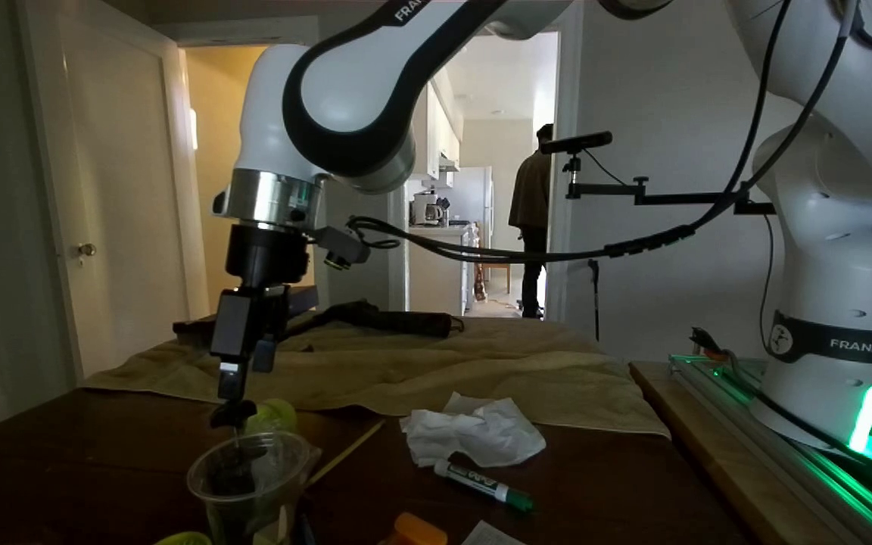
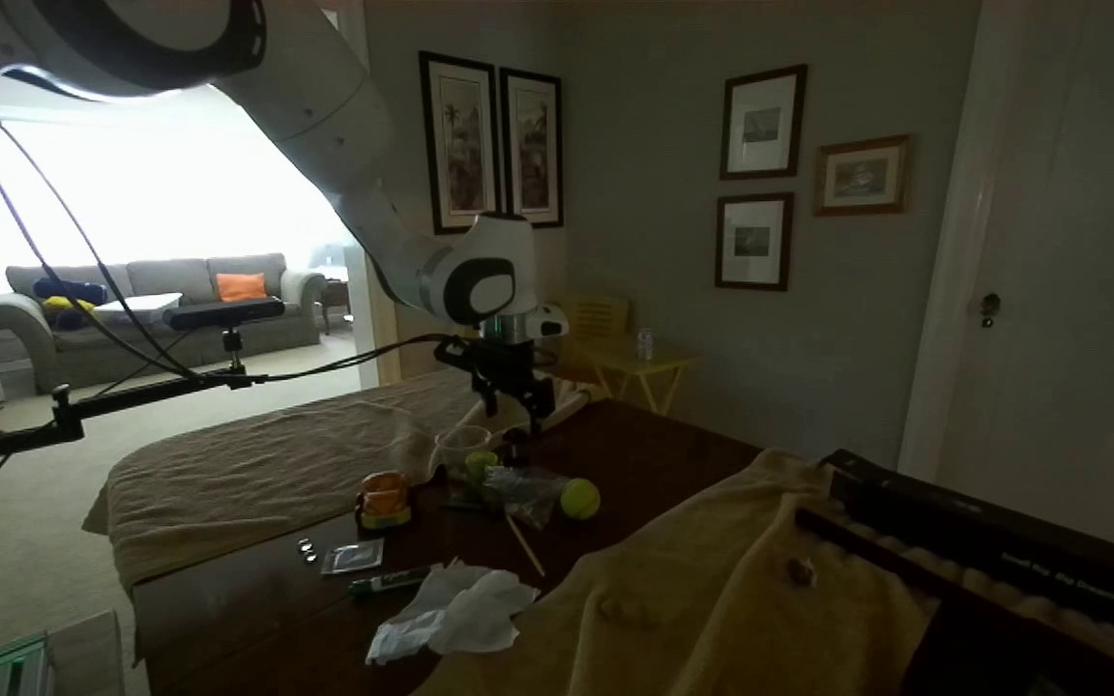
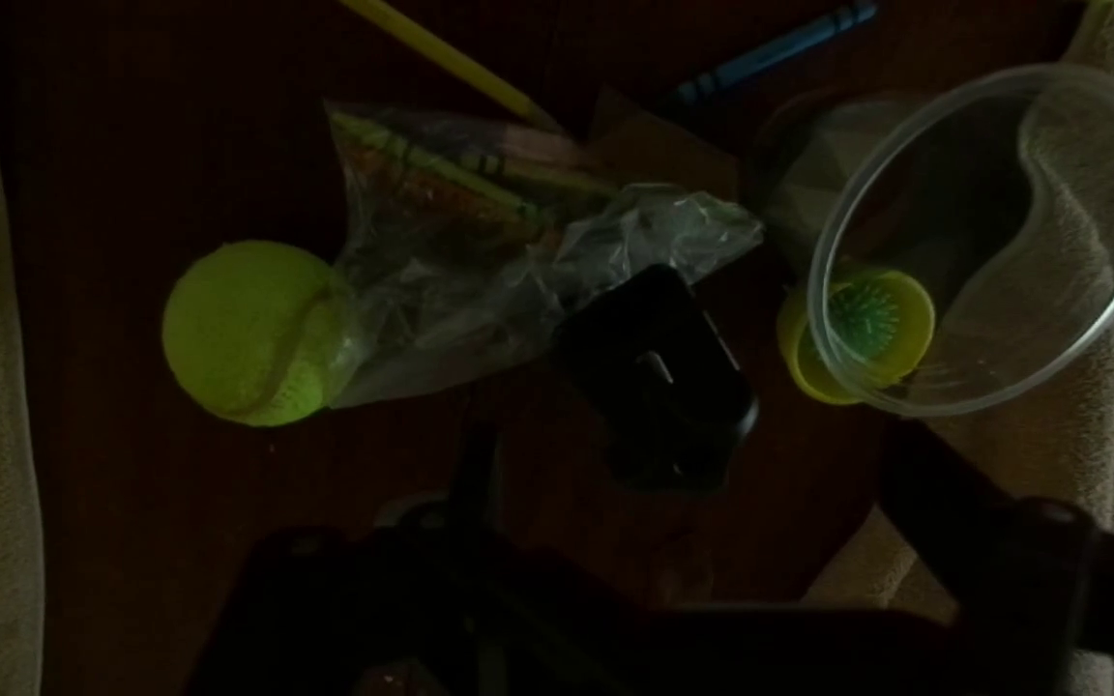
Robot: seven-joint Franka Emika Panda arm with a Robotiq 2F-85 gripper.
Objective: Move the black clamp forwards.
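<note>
The black clamp (image 3: 659, 377) stands on the dark table between the clear plastic bowl and a plastic bag. In an exterior view its dark top (image 1: 233, 415) shows just below a fingertip, and its lower part is seen only through the bowl. It is a small dark shape below the gripper in an exterior view (image 2: 515, 445). My gripper (image 3: 692, 440) is open, with one finger on each side of the clamp's near end in the wrist view. The gripper is above the clamp in both exterior views (image 1: 247, 378) (image 2: 513, 416). I cannot tell whether a finger touches it.
The clear bowl (image 3: 992, 401) stands close to the clamp, by a yellow cup (image 3: 799, 367). A tennis ball (image 3: 257, 333) and plastic bag (image 3: 451, 329) lie on the other side. A pencil (image 2: 525, 546), marker (image 1: 481, 484), orange item (image 2: 385, 498) and white tissue (image 1: 474, 435) lie nearby.
</note>
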